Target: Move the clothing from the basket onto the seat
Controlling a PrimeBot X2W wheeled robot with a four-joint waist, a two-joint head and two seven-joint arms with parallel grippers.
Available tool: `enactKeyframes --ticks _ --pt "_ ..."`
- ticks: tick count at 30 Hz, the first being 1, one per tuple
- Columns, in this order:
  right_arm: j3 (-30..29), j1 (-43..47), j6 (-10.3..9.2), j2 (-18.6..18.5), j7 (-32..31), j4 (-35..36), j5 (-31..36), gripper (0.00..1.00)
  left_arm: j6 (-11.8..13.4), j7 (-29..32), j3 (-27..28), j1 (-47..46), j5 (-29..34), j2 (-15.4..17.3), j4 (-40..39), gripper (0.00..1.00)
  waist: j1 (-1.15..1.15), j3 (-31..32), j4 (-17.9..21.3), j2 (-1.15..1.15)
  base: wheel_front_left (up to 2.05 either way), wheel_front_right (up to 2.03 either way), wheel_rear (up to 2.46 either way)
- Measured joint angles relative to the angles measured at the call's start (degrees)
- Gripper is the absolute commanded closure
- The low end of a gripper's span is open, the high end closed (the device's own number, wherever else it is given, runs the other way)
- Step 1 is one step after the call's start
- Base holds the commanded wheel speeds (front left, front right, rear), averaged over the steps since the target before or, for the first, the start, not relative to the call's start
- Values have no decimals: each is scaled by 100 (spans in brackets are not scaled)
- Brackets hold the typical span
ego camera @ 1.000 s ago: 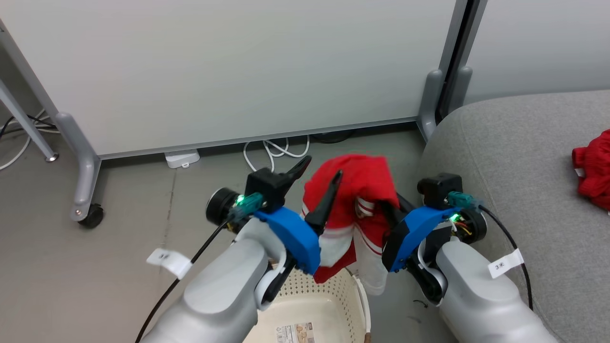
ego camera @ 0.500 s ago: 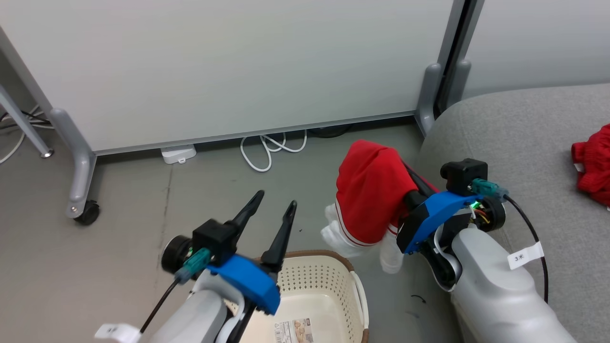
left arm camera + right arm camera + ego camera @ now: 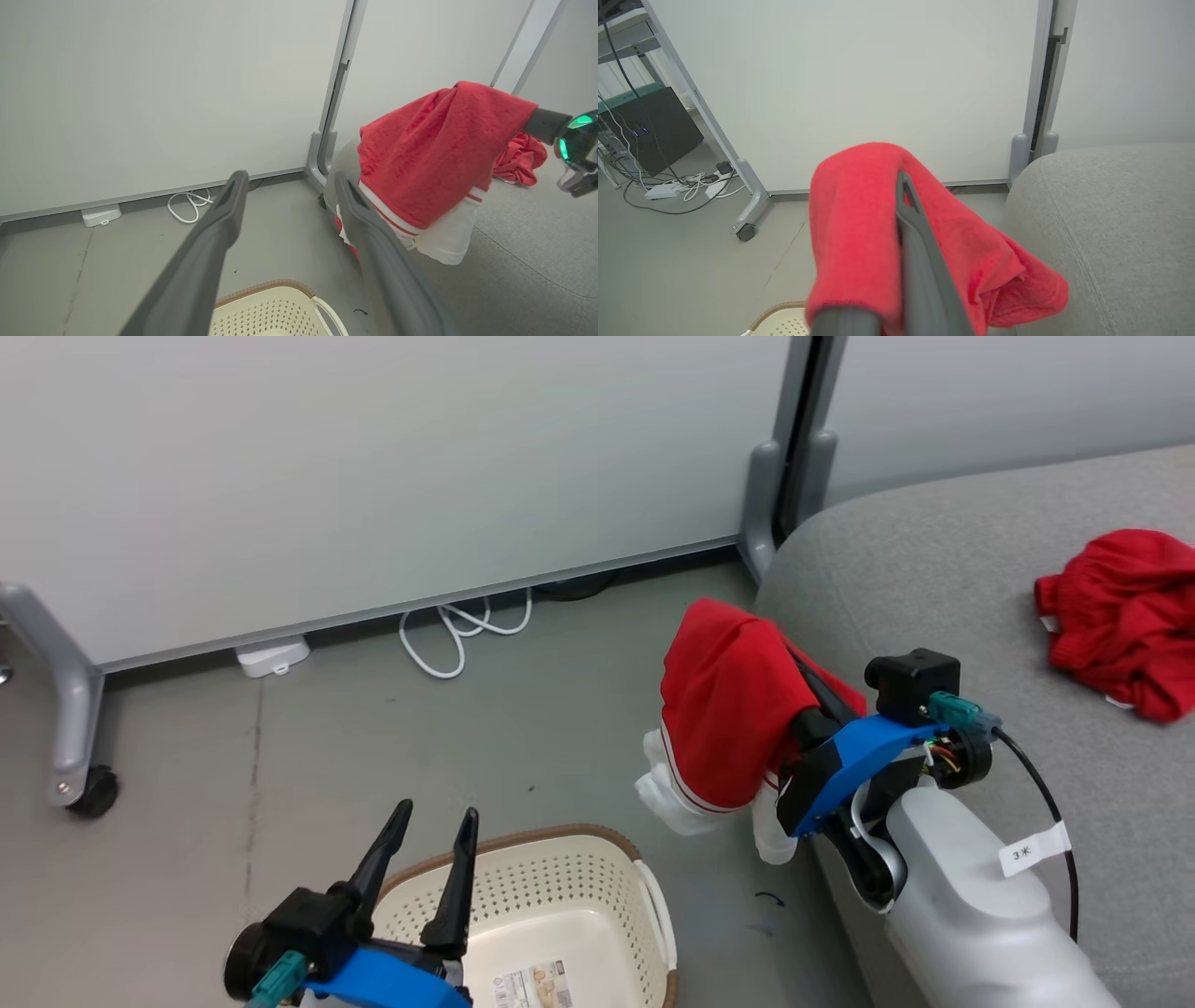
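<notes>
My left end effector (image 3: 437, 808) has let go and is empty, fingers apart. My right end effector (image 3: 896, 186) alone grips the striped shirt (image 3: 728, 709), just beside the seat (image 3: 934, 579)

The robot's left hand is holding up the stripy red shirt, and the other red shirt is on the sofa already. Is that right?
Wrong hand: the right hand holds up the striped jersey; the left hand is open and empty above the basket, as the head view shows. The other red garment is on the sofa.
</notes>
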State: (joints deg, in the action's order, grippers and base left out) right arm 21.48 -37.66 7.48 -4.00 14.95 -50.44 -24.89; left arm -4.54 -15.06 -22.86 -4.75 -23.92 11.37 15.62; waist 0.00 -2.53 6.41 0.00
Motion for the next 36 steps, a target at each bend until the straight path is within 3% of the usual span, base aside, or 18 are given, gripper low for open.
enactKeyframes --ticks 16,36 --pt "-112 215 0 -1 -158 391 141 100 -235 -1 865 322 604 -404 -81 0 0 -61 733 0 0 0 0" --pt "-412 472 0 37 -234 779 225 100 -268 -1 727 109 744 -415 -52 0 0 -367 2152 0 0 0 0"
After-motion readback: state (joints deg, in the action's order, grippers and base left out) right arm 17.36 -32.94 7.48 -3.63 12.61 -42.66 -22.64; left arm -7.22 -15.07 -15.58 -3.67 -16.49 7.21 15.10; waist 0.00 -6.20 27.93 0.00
